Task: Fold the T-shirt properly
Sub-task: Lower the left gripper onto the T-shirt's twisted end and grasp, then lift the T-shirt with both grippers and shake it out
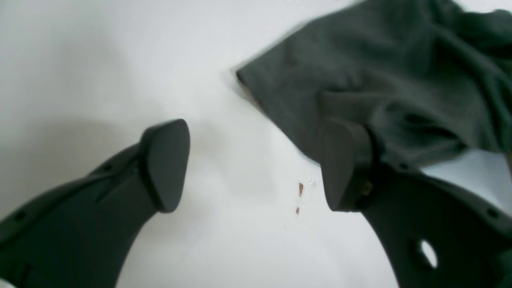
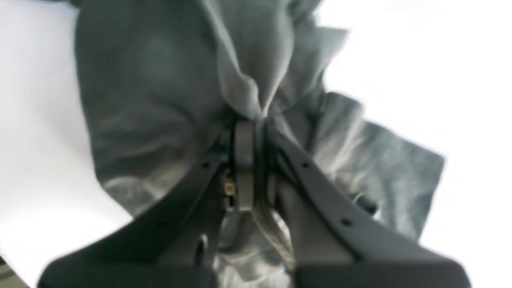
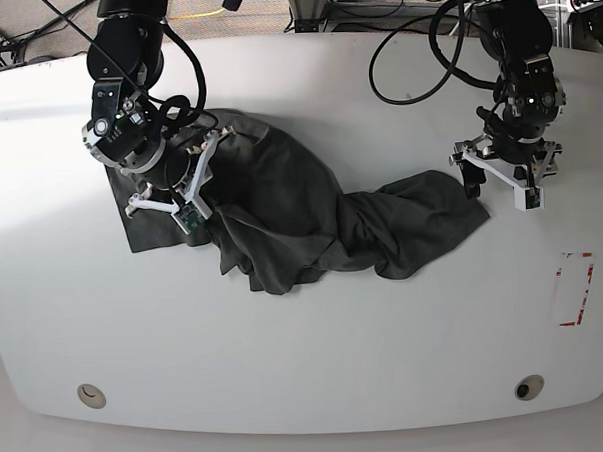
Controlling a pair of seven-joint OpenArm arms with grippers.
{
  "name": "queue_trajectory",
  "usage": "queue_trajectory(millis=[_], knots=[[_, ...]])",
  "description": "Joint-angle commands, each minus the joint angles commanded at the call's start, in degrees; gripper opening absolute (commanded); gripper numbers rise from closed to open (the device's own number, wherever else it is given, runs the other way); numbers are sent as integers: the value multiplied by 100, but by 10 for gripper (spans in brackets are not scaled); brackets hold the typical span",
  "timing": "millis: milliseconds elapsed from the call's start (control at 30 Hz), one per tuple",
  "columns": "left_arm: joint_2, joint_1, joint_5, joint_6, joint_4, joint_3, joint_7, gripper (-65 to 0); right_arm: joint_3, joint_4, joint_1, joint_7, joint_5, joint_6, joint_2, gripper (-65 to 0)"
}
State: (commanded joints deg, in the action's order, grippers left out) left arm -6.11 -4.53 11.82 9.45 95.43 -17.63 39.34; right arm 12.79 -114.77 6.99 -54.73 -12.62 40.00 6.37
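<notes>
The charcoal-grey T-shirt (image 3: 280, 202) is lying crumpled on the white table (image 3: 237, 359), spreading from beneath the robot's right arm towards the left one. The right gripper (image 2: 258, 120) is grasping the T-shirt, its fingers pinching a gathered fold that is rising into a ridge between them. The left gripper (image 1: 256, 168) is holding nothing, its fingers parted wide above the table beside the shirt's far end. In the left wrist view, one corner of the fabric is pointing out over the white surface, and the cloth is passing behind one finger. Loose folds are bunching through the shirt's middle, and ragged edges are hanging towards the table's near side. Red marks (image 3: 577, 289) are showing on the table near its edge, on the left arm's side.
</notes>
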Motion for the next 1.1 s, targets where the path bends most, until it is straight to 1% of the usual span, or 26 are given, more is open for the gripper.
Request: queue_trajectory(millis=[167,267,333,400,600,633,667,733,800,833,933,1000,1067,1100], knots=[[-9,440,0,18,-765,0,-18,-178,246,-70,123,0,-9,0,-18,-650],[-9,668,-9,220,-1152,53,-35,-178,246,-88,176,0,-9,0,-18,-650],[-9,818,-18,422,-1477,149,-35,-178,246,-88,255,9,-9,0,0,-650],[-9,949,-26,519,-1723,246,-35,-179,246,-88,281,18,-9,0,0,-650],[-9,1178,-9,519,-2092,615,-44,-193,466,-88,290,18,-9,0,-26,-650],[-9,1178,-9,519,-2127,686,-53,-229,484,-88,290,18,-9,0,-26,-650],[-9,1178,-9,519,-2171,738,-53,-287,484,-88,290,18,-9,0,-26,-650],[0,1204,-9,519,-2338,738,-62,-463,527,-88,264,26,-9,0,-18,-650],[0,1336,-9,519,-2409,738,-97,-631,721,-88,220,26,-9,0,-35,-650],[0,1354,-26,510,-2418,738,-114,-650,791,-88,176,26,-18,0,-35,-650],[-9,1345,-9,519,-2347,703,-123,-647,1064,-79,35,26,-167,0,-44,-650],[-35,1363,0,519,-2127,695,-132,-650,1257,-79,-167,9,-387,0,-35,-650],[-53,1363,0,527,-1758,651,-97,-650,1336,-79,-378,0,-536,0,9,-650],[-132,1354,0,527,-1415,607,-70,-650,1345,-79,-519,0,-554,0,18,-650]])
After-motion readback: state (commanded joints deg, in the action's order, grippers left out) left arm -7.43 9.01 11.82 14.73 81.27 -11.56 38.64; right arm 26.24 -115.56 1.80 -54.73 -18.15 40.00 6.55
